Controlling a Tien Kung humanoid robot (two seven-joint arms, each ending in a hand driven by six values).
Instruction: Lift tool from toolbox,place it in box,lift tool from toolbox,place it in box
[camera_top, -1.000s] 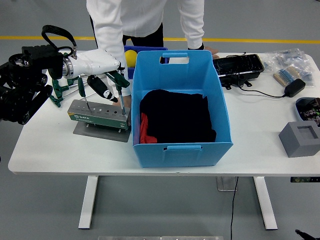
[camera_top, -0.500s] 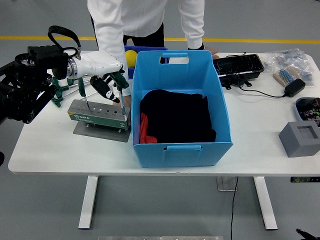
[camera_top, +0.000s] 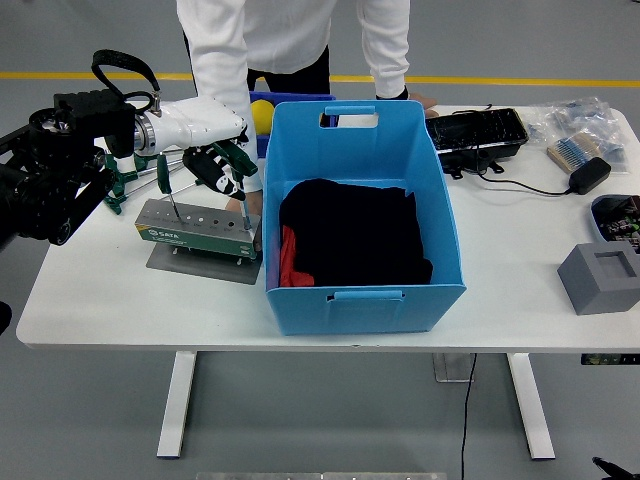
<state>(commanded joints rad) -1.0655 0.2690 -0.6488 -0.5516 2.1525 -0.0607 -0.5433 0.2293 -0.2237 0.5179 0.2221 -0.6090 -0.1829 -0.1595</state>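
Curling tighter than half a second ago, the left hand (camera_top: 215, 160) has its dark fingers (camera_top: 222, 172) drawn in around the green handle of a screwdriver (camera_top: 240, 185). The black-and-white arm reaches in level from the left over the grey toolbox (camera_top: 197, 229). Grip is closed on the handle; the shaft tip sits at the toolbox's right end. Blue box (camera_top: 360, 215) stands just beside. A person's hand (camera_top: 247, 205) rests behind the toolbox.
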